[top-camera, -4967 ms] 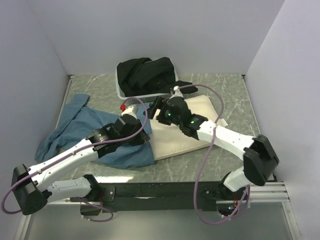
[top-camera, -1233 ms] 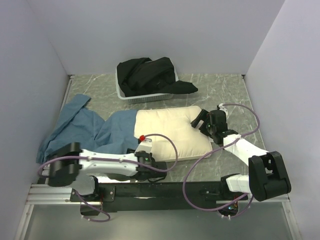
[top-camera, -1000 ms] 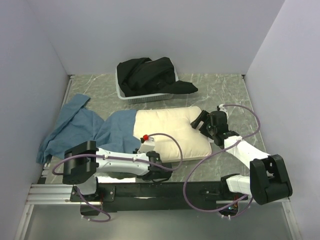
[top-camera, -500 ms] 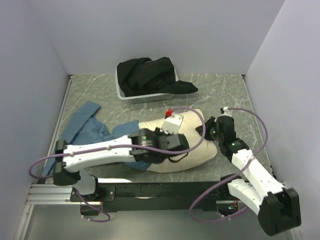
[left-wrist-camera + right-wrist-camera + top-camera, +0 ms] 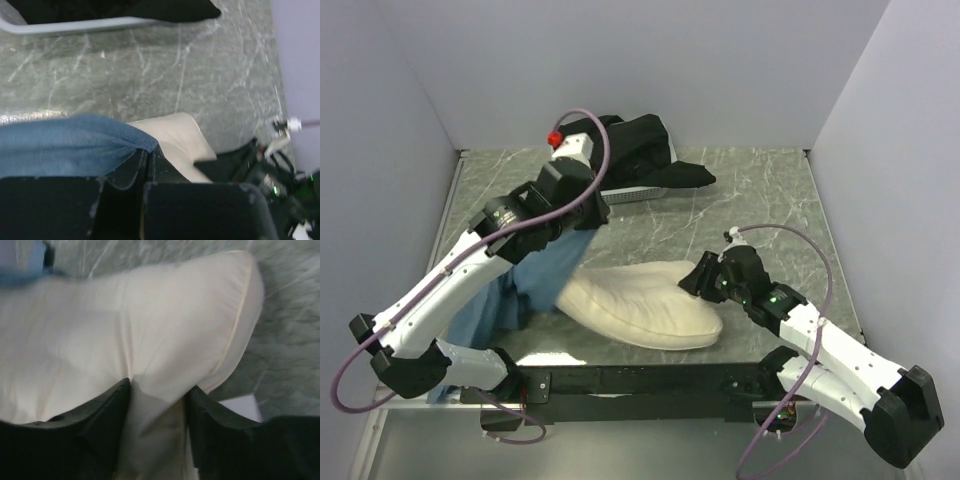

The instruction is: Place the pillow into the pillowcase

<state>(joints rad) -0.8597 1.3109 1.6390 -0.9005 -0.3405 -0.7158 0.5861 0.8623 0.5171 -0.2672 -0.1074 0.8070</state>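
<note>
**Two robot arms hold a pillow and a blue pillowcase**

The left pincer is clamped fully shut on the hem of the pillowcase, with a fold of slate-blue cloth pinched between its jaws. From above, this pincer is raised over the back left of the bench, and the pillowcase hangs from it in a loose drape down to the front left.

The right pincer grips the right-hand end of the pillow. Its jaws stand partly apart, with a bunched ridge of cream fabric squeezed between them. In the overhead view this pincer sits low, right of centre.

The pillow lies across the front middle of the bench — a long cream cushion, mostly uncovered. Its left end meets the hanging blue cloth. The left wrist view shows the hem crossing over the pillow, with cream fabric bare beyond it. Whether that end is actually inside the opening cannot be told.

At the back of the green-grey marbled bench — well apart from the pillow — stands a pale basket heaped with black cloth, some of it spilling over the rim to the right.
</note>
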